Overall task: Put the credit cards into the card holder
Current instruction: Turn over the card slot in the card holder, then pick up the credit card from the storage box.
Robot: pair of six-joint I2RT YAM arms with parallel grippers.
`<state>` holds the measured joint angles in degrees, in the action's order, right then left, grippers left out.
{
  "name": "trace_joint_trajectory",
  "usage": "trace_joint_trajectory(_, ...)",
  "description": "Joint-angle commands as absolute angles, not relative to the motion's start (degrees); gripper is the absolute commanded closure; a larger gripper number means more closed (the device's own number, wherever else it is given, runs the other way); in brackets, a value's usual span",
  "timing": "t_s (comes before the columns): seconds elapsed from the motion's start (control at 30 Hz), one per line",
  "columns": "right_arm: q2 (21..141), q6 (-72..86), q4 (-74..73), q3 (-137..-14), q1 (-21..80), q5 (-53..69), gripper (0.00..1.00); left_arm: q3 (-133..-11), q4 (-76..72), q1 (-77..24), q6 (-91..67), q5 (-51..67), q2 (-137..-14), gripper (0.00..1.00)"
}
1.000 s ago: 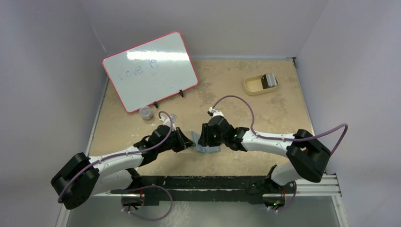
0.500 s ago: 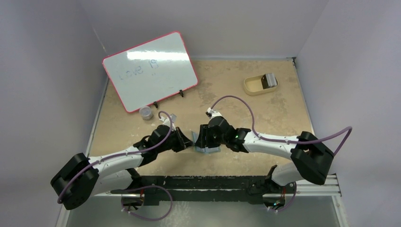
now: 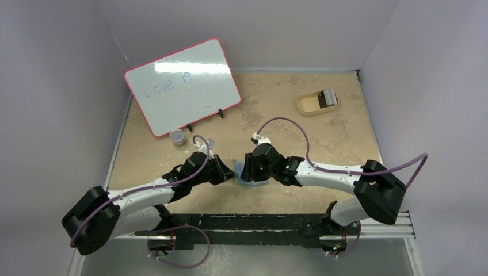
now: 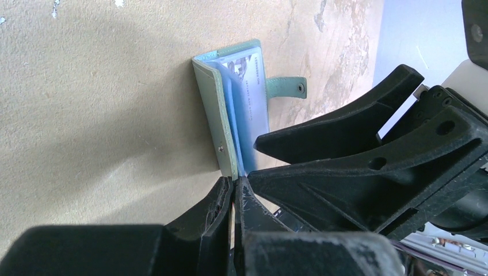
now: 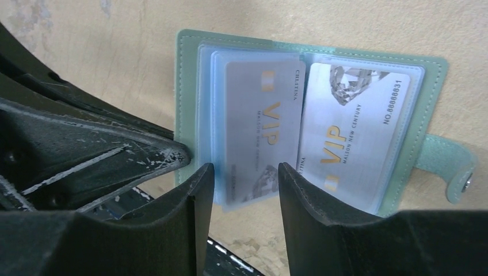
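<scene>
card holder, open, table centre; left gripper at its 9 o'clock, clamped shut on cover edge; right gripper from 3 o'clock, jaws part-open astride grey card.

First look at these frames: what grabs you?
The open grey-green folding card holder lies near centre, silver VIP cards in its blue sleeves. The left gripper pinches its cover edge; the open right gripper straddles one card. Behind, a pink-framed whiteboard stands back left.
</scene>
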<state>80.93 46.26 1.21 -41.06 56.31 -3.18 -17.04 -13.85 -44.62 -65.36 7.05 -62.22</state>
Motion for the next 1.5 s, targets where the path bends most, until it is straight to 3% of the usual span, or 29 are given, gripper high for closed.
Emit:
trace_joint_trajectory(0.0, 81.1, 46.3, -2.0, -43.5, 56.7, -7.6, 0.53, -19.0, -16.1, -44.3, -65.0, 6.7, -60.9, 1.00)
trace_joint_trajectory(0.33, 79.6, 46.5, -9.1, -45.8, 57.0, -13.4, 0.51, -19.0, -15.5, -44.4, -64.7, 6.3, -60.9, 1.00)
trace_joint_trajectory(0.77, 78.7, 46.4, -20.2, -49.9, 56.9, -19.5, 0.39, -19.2, -8.9, -44.4, -60.8, 1.6, -61.4, 1.00)
trace_joint_trajectory(0.93, 77.9, 42.4, -18.7, -50.0, 53.6, -19.8, 0.37, -21.0, -2.5, -44.4, -59.3, -2.9, -60.3, 0.95)
trace_joint_trajectory(1.23, 78.3, 26.4, -14.4, -57.1, 36.6, -19.7, 0.33, -25.5, 6.8, -44.3, -57.6, -9.8, -56.1, 0.69)
trace_joint_trajectory(1.47, 85.2, 15.1, -11.7, -65.9, 24.9, -22.6, 0.31, -28.4, 2.2, -44.4, -56.3, -2.0, -56.5, 0.66)
